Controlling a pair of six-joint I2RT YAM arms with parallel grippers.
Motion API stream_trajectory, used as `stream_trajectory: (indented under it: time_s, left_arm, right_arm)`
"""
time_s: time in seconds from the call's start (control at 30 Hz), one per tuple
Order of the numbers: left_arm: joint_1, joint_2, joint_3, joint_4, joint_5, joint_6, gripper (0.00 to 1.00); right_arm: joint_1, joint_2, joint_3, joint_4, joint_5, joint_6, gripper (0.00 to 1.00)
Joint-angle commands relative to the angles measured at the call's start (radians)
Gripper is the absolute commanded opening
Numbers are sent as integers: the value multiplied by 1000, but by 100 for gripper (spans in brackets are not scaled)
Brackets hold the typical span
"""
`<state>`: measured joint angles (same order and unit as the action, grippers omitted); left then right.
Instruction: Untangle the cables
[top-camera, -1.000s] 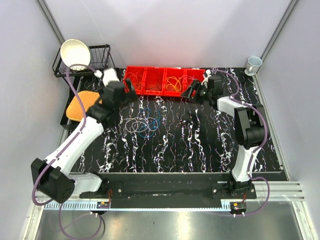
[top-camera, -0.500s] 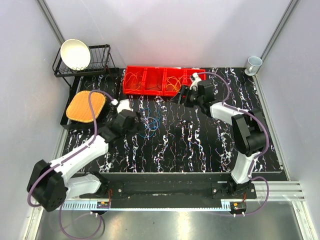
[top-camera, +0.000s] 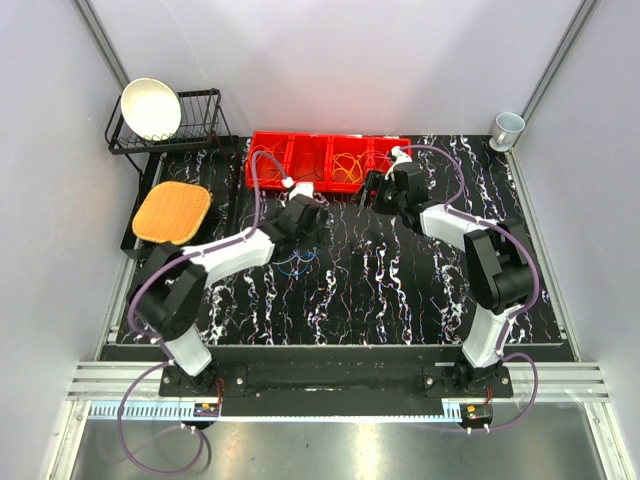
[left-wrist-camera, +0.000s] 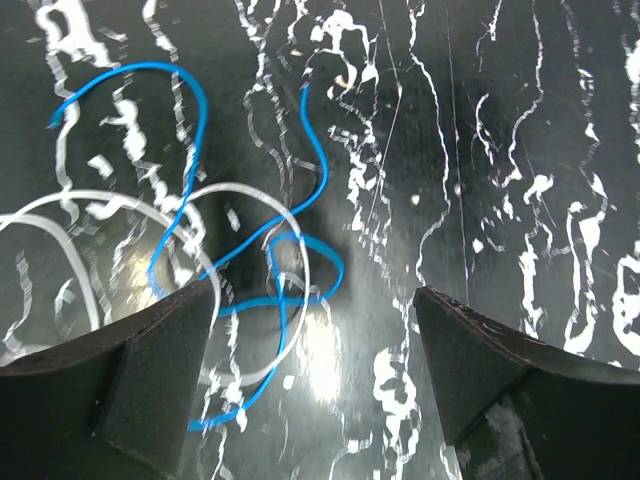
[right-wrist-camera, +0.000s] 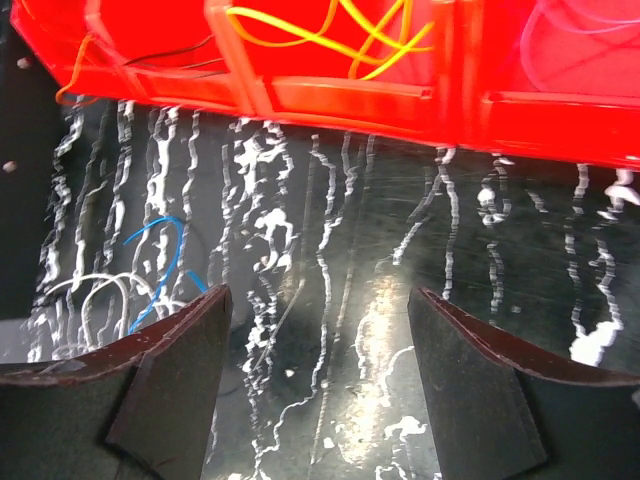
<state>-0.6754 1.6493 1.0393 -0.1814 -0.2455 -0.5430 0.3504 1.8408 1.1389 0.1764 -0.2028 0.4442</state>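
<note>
Left claw (left-wrist-camera: 315, 310) spread, empty, low over blue cable (left-wrist-camera: 322, 165) looped thru white cable (left-wrist-camera: 100, 193) on surface (left-wrist-camera: 560, 150). Right claw (right-wrist-camera: 318, 305) spread too, empty, nr red tray (right-wrist-camera: 330, 100) w/ yellow cables (right-wrist-camera: 300, 30). Thin, light, floppy, prob. slippery: best pinched at blue's free end, pulled slow so white stays put.

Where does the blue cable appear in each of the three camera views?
Top external: blue cable mid-table, just below the left gripper.
Left wrist: blue cable centre and left, reaching between the open fingers.
Right wrist: blue cable lower left.
Shared landmark: the white cable crossing it, clear in both wrist views.
</note>
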Motion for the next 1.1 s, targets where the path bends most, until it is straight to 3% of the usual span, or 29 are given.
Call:
stream_trajectory:
  time_s: [0.0, 0.13, 0.63, 0.7, 0.83, 0.93, 0.97, 1.0, 1.07]
  left_arm:
    - [-4, 87, 105, 54, 23, 41, 84]
    - [-4, 156, 156, 36, -9, 40, 84]
    - [-26, 202, 125, 28, -64, -18, 64]
    - [-33, 204, 125, 25, -67, -18, 54]
    - [-33, 211, 126, 14, -86, -23, 47]
    - [-33, 211, 137, -1, -109, -11, 31]
    - [-33, 211, 145, -10, -113, -8, 12]
    - [-33, 211, 174, -27, -118, -6, 0]
    - [-36, 193, 203, -81, -126, 6, 0]
  right_arm:
    - [-11, -54, 41, -6, 79, -30, 77]
    - [-30, -31, 64, -31, 72, -22, 77]
    - [-83, 47, 130, -87, 20, 30, 77]
    - [-85, 49, 133, -87, 16, 31, 77]
    - [-88, 54, 139, -91, -1, 34, 77]
    - [-88, 57, 140, -91, -6, 33, 77]
    - [-88, 58, 142, -91, -7, 33, 77]
    - [-90, 58, 140, -91, -10, 34, 77]
    - [-91, 63, 142, -91, -15, 34, 77]
